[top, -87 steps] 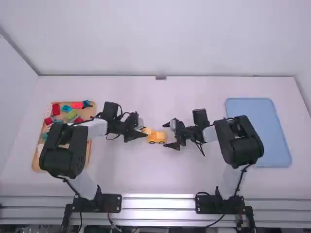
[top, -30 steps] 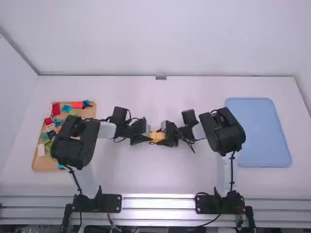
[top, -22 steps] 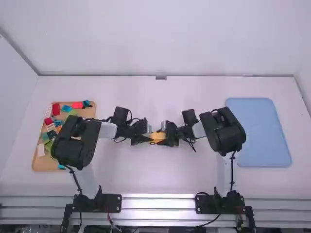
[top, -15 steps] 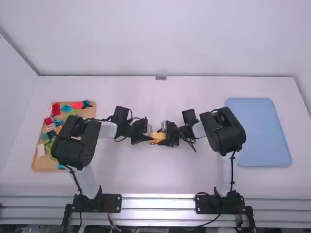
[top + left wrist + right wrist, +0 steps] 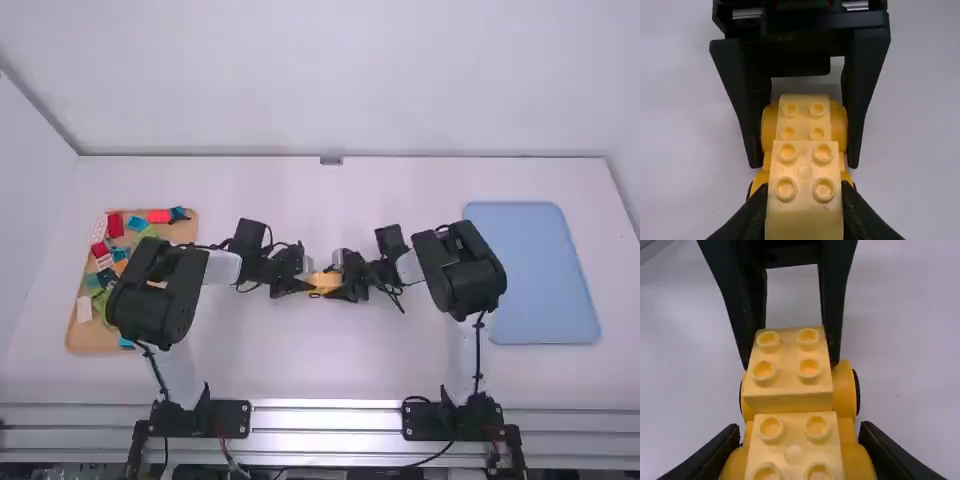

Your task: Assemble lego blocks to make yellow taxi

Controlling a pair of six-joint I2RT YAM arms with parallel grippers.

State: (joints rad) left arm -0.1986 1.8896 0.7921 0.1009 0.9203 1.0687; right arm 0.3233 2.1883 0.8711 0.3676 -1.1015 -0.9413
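Gripping yellow block (image 5: 805, 167), fingers closed on its sides, left tool (image 5: 306, 282) is facing right tool (image 5: 343, 282) at center of frame, over white bench (image 5: 300, 350). Right tool is clamping wheeled yellow base (image 5: 844, 390) under block, fingers closed too. Bricks (image 5: 116, 226) are lying in tan tray (image 5: 90, 341), left side of frame.

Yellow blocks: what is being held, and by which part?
The left tool holds the raised block by its two sides; the right tool, the base by its rounded sides.

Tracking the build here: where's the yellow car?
In the high view, the yellow car is at the table's middle, between the left gripper and the right gripper.
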